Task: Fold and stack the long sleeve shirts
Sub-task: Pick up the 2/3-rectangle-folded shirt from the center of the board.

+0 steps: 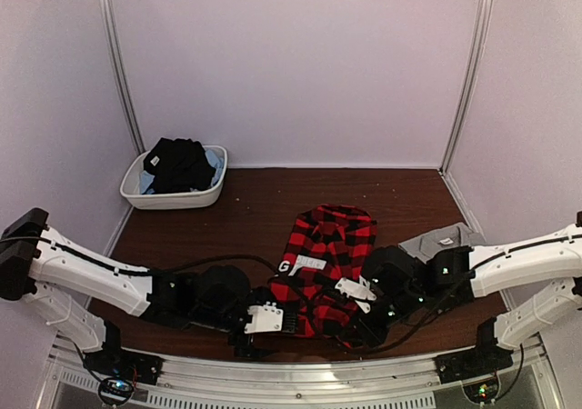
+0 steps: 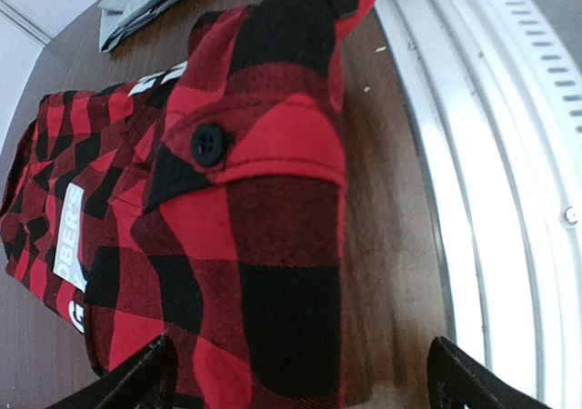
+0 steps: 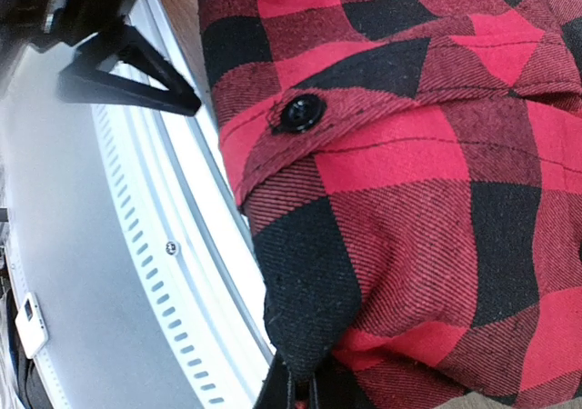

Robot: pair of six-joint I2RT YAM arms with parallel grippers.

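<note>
The soft, limp flannel shirt point(image 3: 409, 200) droops from the corner pinched between the right gripper's point(image 3: 296, 389) fingers; the left gripper's point(image 2: 300, 377) wide-spread fingers should probably take the edge between them.

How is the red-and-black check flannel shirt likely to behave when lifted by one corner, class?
Probably floppy: the red-and-black check flannel shirt lies in soft folds, and the corner pinched by the right gripper tapers limply. Probably not slippery: its twill weave looks coarse, so it should sag rather than slip.
</note>
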